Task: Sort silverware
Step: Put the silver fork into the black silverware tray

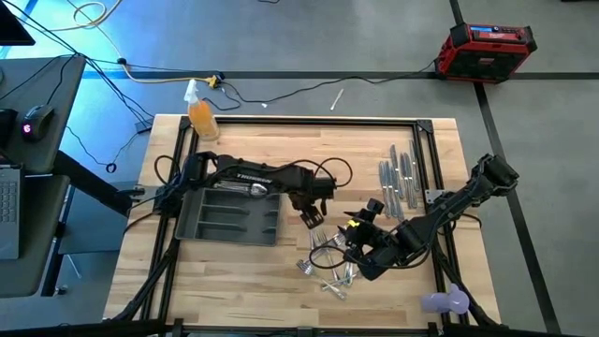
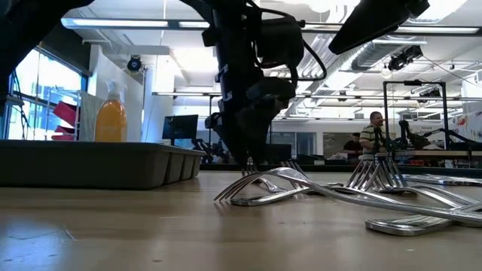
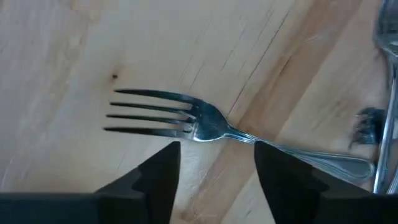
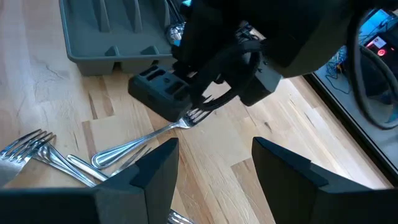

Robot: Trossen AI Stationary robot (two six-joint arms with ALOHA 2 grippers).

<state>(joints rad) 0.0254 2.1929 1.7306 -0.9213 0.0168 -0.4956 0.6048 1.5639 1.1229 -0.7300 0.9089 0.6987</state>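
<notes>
**Left gripper open over a fork, pick not made yet**

Going left to right: your grey tray (image 1: pixel 225 217) sits left of centre on the table (image 1: pixel 243 281), with a few pieces already in its far compartment, type unclear. An orange bottle (image 1: pixel 202 117) stands at the far left corner.

Your left gripper (image 1: pixel 312 217) is just past the tray's right edge, pointing down. In its wrist view the fingers (image 3: pixel 158 180) stand wide apart with nothing between them, and a fork (image 3: pixel 205 127) lies flat on the wood right under them, neck roughly in line with the gap. The low view shows the gripper down close to the table at that fork (image 2: pixel 252 184); contact I can't tell.

Next, the loose pile of silverware (image 1: pixel 329 262) lies near the front edge, right of centre, mostly forks, tangled. Your right gripper (image 1: pixel 363 251) hangs over the pile's right side, fingers apart and empty, waiting. Farther right, a row of knives (image 1: pixel 398 180) lies lined up by the right edge.

Step, as I read it: picking one fork for the tray. Next move calls for you to drop the left gripper straight down so the fingers straddle the fork's neck, close, lift, then carry it left to a tray compartment. Fork is thin and flat on wood, so go low or the fingers may slip over it. Keep clear of the right arm close by.
</notes>
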